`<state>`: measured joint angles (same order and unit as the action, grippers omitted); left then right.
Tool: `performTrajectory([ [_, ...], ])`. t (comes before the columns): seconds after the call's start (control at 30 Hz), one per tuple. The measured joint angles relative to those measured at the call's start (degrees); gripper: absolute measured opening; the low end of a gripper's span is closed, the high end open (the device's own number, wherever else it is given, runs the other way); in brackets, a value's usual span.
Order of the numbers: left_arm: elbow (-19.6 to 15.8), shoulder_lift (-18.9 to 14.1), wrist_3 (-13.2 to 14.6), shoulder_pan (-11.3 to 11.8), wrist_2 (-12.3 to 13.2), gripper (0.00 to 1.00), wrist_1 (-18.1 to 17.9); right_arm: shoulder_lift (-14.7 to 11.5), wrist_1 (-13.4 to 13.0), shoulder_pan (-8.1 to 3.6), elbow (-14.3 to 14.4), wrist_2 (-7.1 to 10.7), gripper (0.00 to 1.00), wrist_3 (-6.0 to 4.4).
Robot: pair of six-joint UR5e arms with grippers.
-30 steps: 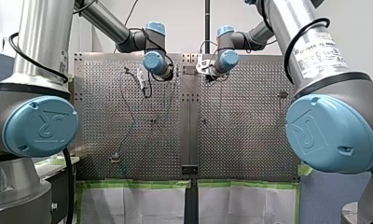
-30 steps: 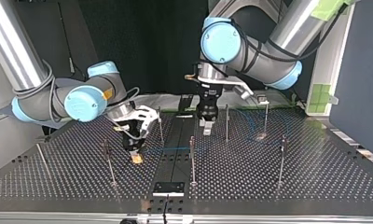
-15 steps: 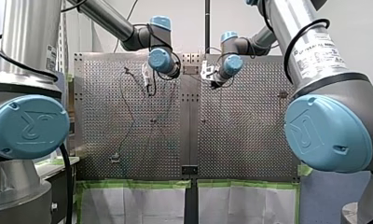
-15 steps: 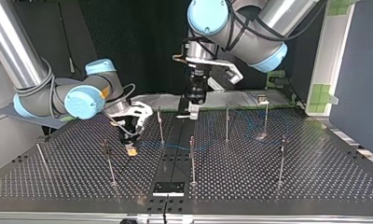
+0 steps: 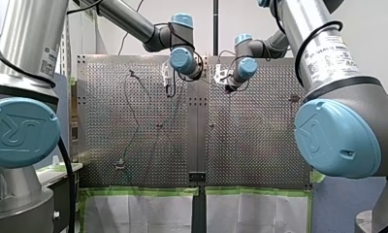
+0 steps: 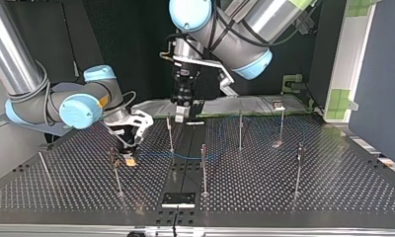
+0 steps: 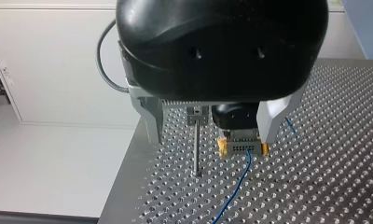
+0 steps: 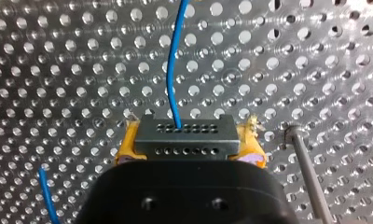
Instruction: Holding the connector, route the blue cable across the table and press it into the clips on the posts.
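Holding the connector (image 8: 182, 135) clamped in my right gripper (image 6: 130, 156) toward the table's (image 6: 334, 197) top-view left edge, draw the cable (image 8: 172, 70) taut toward the adjacent post (image 6: 116, 175); my left gripper (image 7: 210, 137) hangs spread, empty.

Seven thin upright posts (image 6: 203, 165) on one perforated tabletop (image 6: 334, 187), counted in the top view. One blue cable (image 8: 173, 70) and one dark connector (image 8: 182, 135). Two arms (image 6: 235, 39), each with one two-fingered tool: left tool (image 6: 179, 116), right tool (image 6: 129, 158).
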<state>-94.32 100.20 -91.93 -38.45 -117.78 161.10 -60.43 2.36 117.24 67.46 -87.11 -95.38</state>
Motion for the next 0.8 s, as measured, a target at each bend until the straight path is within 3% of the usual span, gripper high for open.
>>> performTrajectory([
  [0.43,6.13,3.27,4.58,0.22,-4.54,1.00,-0.28,0.03,-0.07,-1.15,1.60,-0.14,0.00,0.15],
  [0.8,11.88,8.90,7.15,-0.50,-6.92,1.00,0.92,0.06,-0.15,-2.23,2.38,-0.26,0.00,0.50],
])
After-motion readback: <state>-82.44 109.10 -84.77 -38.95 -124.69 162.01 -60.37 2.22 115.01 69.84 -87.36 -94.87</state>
